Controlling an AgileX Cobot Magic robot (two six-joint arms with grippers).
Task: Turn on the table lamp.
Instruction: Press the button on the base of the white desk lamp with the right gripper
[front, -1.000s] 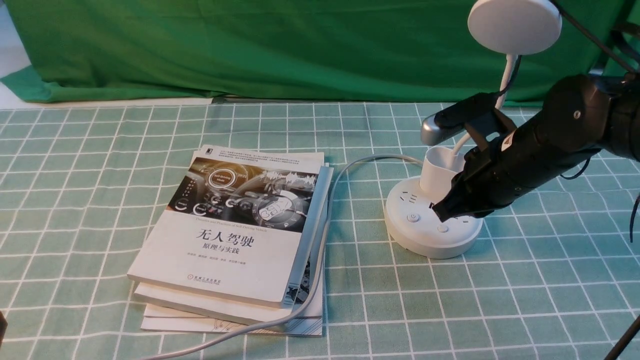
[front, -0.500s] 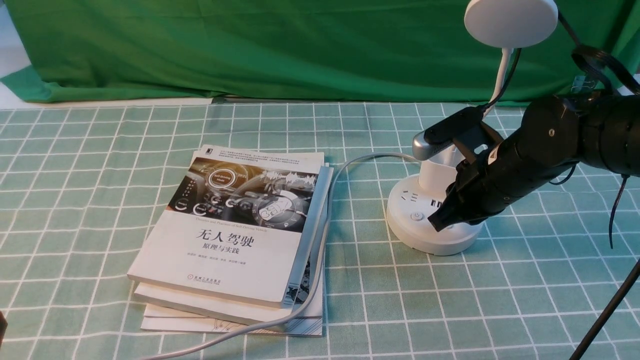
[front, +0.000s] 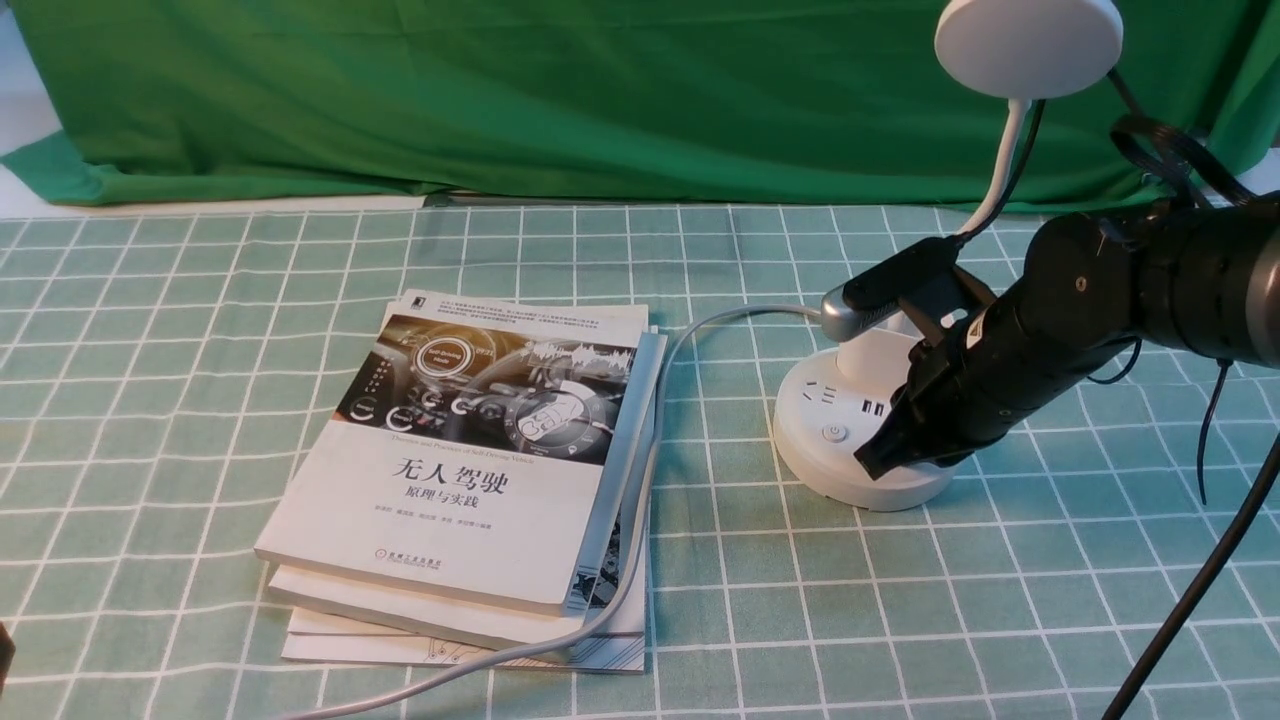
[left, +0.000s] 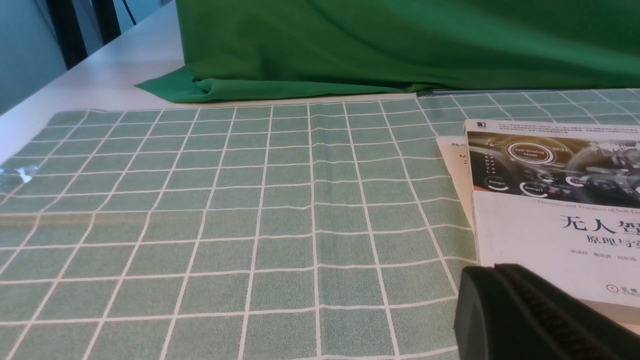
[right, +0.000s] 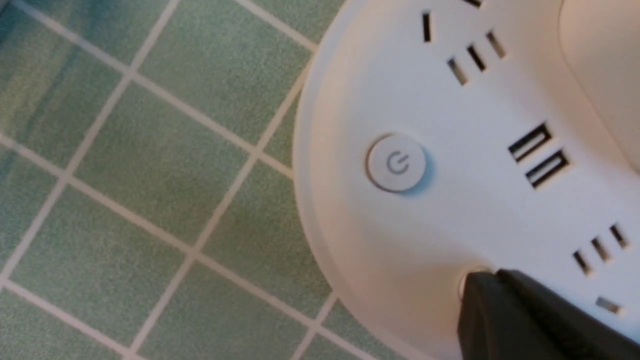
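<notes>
The white table lamp stands at the right of the front view: disc head (front: 1028, 45), bendy neck (front: 1000, 165), round puck base (front: 815, 440). My right gripper (front: 868, 462) is shut, its tip resting on the base's front button, which it covers. In the right wrist view the gripper (right: 480, 282) tip sits over that button's rim, while the power button (right: 396, 163) beside it shows free. The cup holder (front: 868, 355) is mostly hidden behind the arm. The lamp head looks unlit. My left gripper (left: 492, 272) is shut, near the books.
A stack of books (front: 470, 470) lies mid-table on the green checked cloth (front: 200, 400). The lamp's grey cord (front: 640, 480) runs along the books' right side to the front edge. A green backdrop (front: 500, 90) hangs behind. A black cable (front: 1190, 590) crosses the right front corner.
My right gripper has dropped and shifted slightly left, from above the base down onto its front button. The lamp base and head shifted a little under it.
</notes>
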